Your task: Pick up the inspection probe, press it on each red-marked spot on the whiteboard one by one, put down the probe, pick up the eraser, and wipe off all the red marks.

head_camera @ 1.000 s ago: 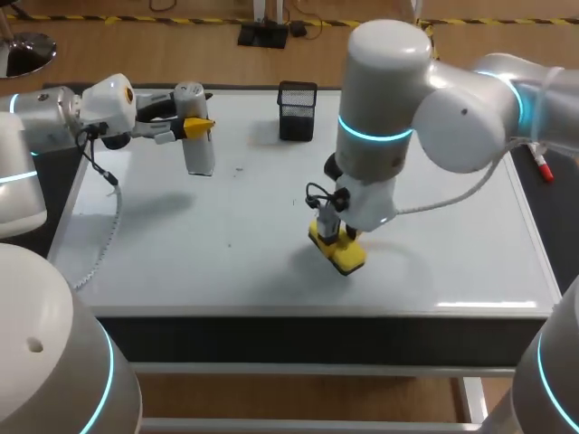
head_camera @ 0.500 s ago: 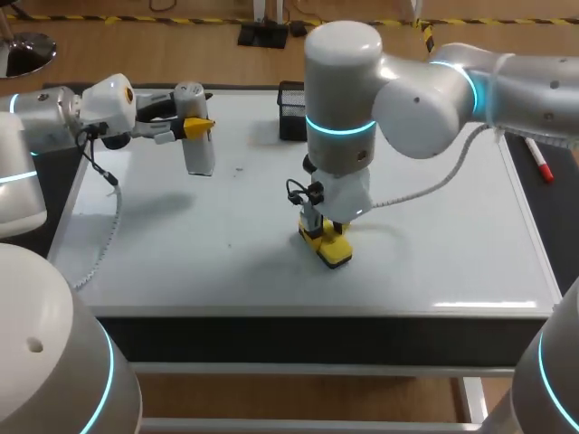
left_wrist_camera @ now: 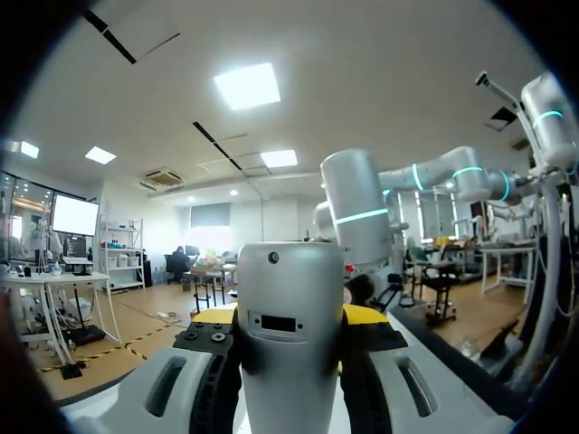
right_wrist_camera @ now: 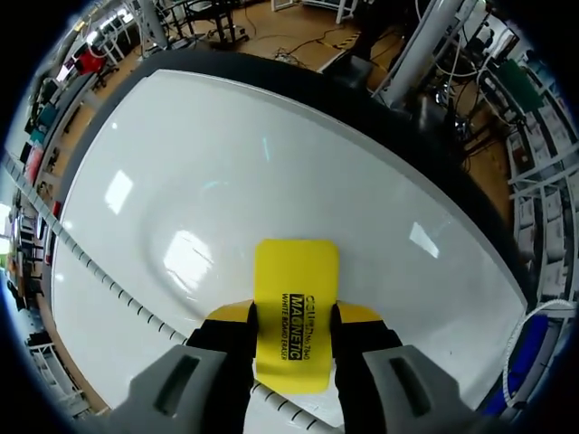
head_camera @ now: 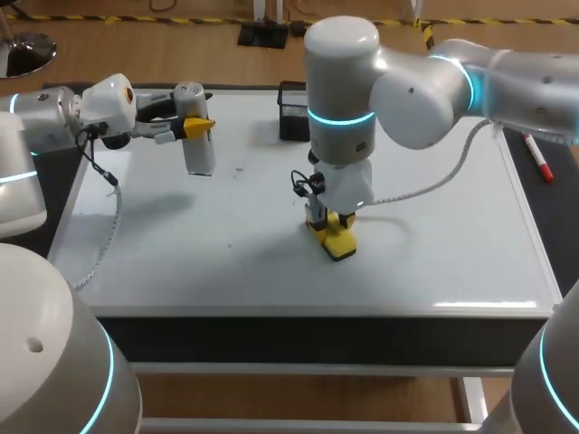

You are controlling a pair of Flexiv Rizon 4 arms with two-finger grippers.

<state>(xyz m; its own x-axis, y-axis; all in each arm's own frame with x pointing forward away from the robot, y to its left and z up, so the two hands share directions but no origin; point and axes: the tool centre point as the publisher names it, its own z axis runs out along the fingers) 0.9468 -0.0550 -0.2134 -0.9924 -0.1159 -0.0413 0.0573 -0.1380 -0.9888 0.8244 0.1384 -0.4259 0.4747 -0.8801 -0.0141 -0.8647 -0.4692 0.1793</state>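
My right jaws clamp the eraser point(right_wrist_camera: 296, 312), its long axis running straight ahead between them, flat on the whiteboard point(right_wrist_camera: 181, 181); my left jaws grip the probe point(left_wrist_camera: 289, 334).

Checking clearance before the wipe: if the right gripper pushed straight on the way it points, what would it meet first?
The whiteboard: the right gripper points down at it, and its eraser would touch first, if it isn't pressed there already.

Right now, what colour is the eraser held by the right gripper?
The eraser is bright yellow with black print; the right wrist view shows it best.
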